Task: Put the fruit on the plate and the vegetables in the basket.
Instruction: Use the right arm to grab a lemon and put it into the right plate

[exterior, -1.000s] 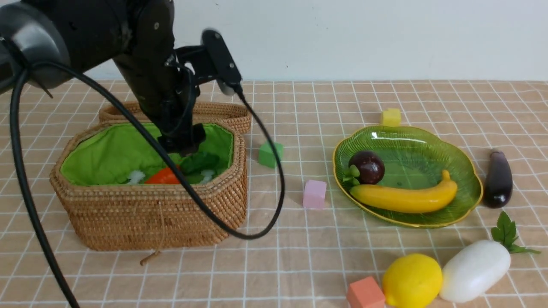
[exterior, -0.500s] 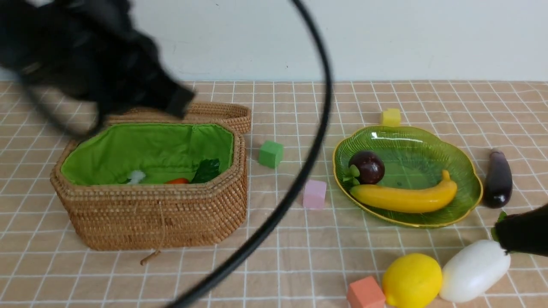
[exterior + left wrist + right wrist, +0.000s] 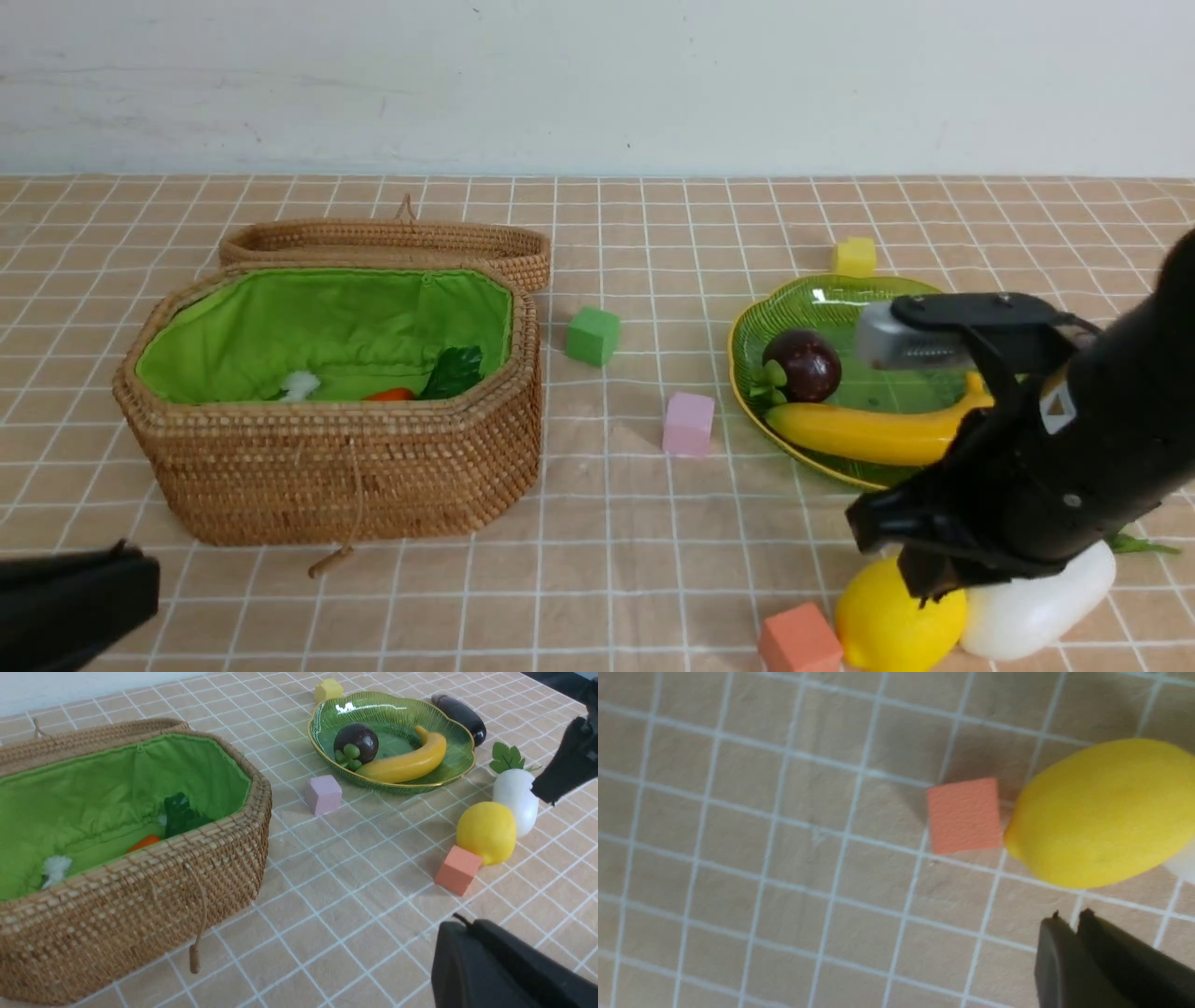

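Right pincer (image 3: 1070,914) hangs over the table (image 3: 607,560) right by the lemon (image 3: 896,621), jaws narrowed to a slit with nothing between them. The lemon lies just beside the radish (image 3: 1027,621), with an orange cube (image 3: 796,641) at its other end. My left pincer (image 3: 467,921) is closed and empty, high in front of the basket (image 3: 345,476), where the carrot (image 3: 390,395) lies. Banana (image 3: 859,431) and mangosteen (image 3: 803,364) sit on the plate (image 3: 822,299), the eggplant (image 3: 460,714) on the table just beside it.
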